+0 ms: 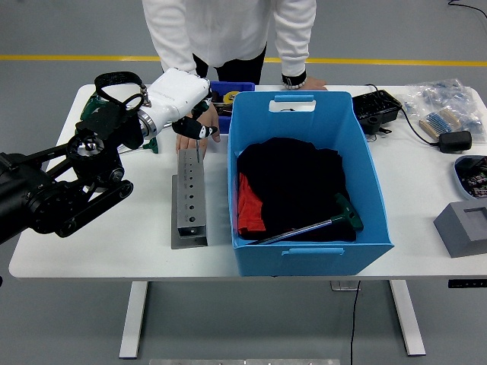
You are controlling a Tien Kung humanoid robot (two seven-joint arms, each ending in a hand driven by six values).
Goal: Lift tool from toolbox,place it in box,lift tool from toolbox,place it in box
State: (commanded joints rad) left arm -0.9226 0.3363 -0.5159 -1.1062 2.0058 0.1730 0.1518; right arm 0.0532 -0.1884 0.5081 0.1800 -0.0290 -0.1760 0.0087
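My left hand (195, 128), white with black fingertips, is shut on a thin metal tool (198, 149) whose shaft hangs down just above the far end of the grey toolbox block (190, 199). The block has a row of holes and lies left of the big blue box (370, 190). The box holds black and red cloth and a green T-handled tool (338, 217). A person's hand (188, 141) rests at the block's far end, right under my hand. My right arm does not show.
A small blue bin (225, 90) with yellow items stands behind the block. Green-handled tools (93, 103) lie at the far left. The person's other hand (301, 83) rests behind the blue box. Cables, bags and a grey block (464, 226) fill the right side.
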